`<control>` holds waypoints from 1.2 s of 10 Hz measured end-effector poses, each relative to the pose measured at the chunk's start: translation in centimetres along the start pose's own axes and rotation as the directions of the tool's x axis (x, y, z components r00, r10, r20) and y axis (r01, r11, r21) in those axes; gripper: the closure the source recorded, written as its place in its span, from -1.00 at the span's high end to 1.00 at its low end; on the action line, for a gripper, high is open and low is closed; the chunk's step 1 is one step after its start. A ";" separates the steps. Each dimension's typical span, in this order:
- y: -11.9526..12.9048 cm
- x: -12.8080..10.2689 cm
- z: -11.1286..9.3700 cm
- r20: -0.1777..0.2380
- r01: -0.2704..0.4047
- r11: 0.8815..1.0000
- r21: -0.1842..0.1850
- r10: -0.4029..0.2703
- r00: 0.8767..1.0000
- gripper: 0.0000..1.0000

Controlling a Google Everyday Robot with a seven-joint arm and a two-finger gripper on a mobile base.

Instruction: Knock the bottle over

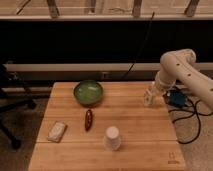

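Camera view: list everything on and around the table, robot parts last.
table: one, light wood, centre of view.
bowl: one, green, far-left part of the table.
dark reddish oblong item: one, in front of the bowl.
small packet: one, pale, near-left part of the table.
paper cup: one, white, upside down, near the front middle.
blue box: one, off the table to the right, with cables.
chair: one, black, at left.
arm: one, white, reaching in from the right.
gripper: one, above the table's far-right part.
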 end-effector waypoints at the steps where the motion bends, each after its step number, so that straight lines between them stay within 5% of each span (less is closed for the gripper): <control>1: -0.1 -0.2 0.1 0.011 0.021 1.000 -0.001 -0.021 1.000 -0.73; 6: -1.8 -2.0 0.1 0.039 0.083 0.996 0.015 -0.084 0.996 -0.73; 12: -5.9 -1.2 0.0 -0.001 0.075 0.996 0.057 -0.075 0.997 -0.73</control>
